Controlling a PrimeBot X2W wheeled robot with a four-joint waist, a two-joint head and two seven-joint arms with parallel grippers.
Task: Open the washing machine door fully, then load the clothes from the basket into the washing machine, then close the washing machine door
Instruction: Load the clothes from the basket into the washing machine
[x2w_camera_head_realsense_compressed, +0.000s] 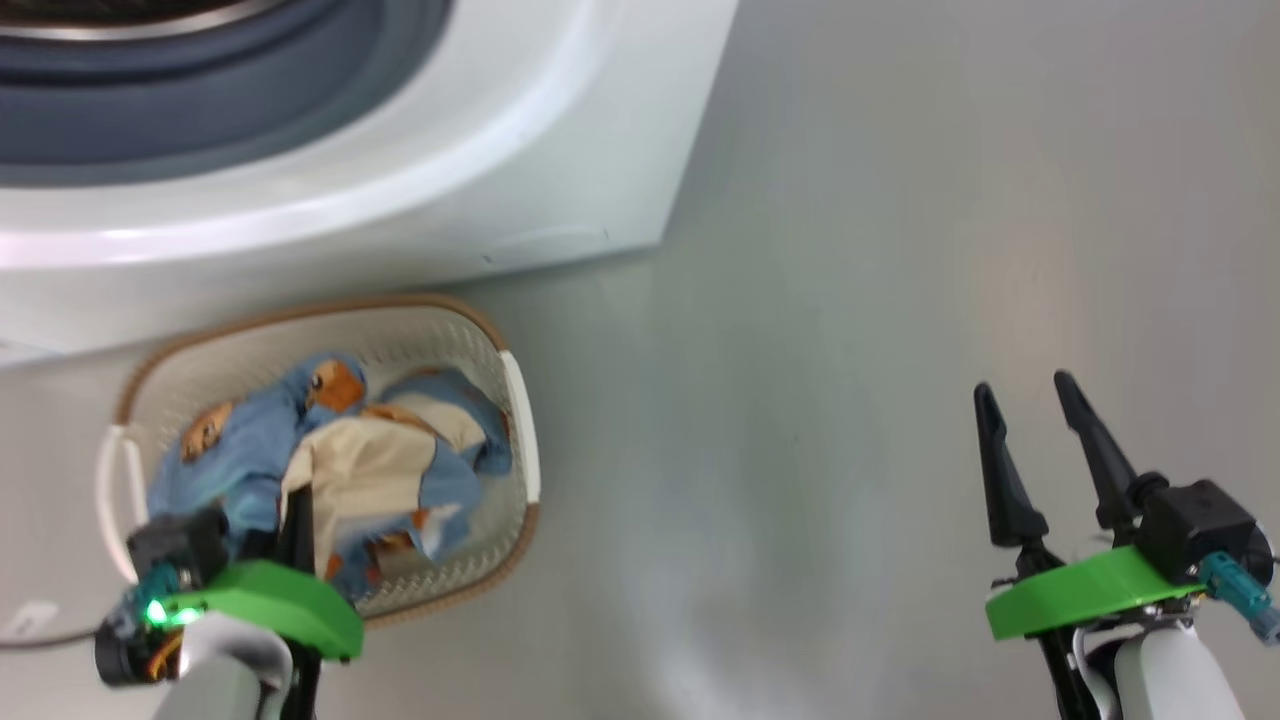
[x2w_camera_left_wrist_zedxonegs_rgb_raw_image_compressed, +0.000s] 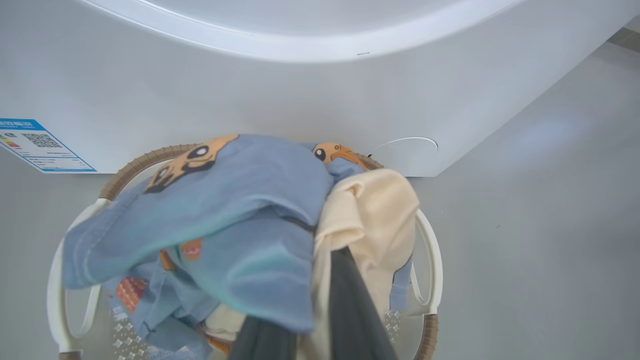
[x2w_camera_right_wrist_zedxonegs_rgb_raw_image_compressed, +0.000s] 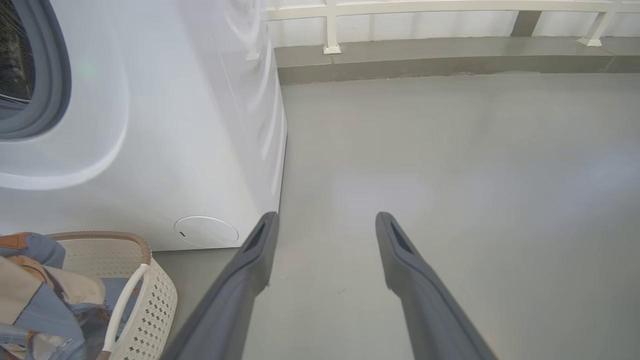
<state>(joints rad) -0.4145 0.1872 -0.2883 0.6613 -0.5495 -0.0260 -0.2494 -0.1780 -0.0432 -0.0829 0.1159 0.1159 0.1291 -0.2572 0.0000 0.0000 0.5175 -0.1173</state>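
Left gripper (x2w_camera_head_realsense_compressed: 300, 505) clamped in the laundry, right gripper (x2w_camera_head_realsense_compressed: 1025, 385) spread wide over bare floor.

The small cream-white perforated plastic basket (x2w_camera_head_realsense_compressed: 521, 400) with a brown woven-look rim stands on the grey floor (x2w_camera_head_realsense_compressed: 850, 400), just in front of the white boxy front-loading washing machine (x2w_camera_head_realsense_compressed: 480, 150), whose grey rubber gasket (x2w_camera_head_realsense_compressed: 200, 100) shows at the top of the head view. The soft bundle of light blue, bear-printed clothes (x2w_camera_head_realsense_compressed: 250, 440) with a cream-yellow piece (x2w_camera_head_realsense_compressed: 360, 470) fills the basket and bulges above its rim. The left gripper's dark fingers (x2w_camera_left_wrist_zedxonegs_rgb_raw_image_compressed: 350, 310) are closed tight, with cream and blue cloth pinched between them and draped over them. The right gripper holds nothing and hangs well apart from the basket, beside the machine's lower corner.
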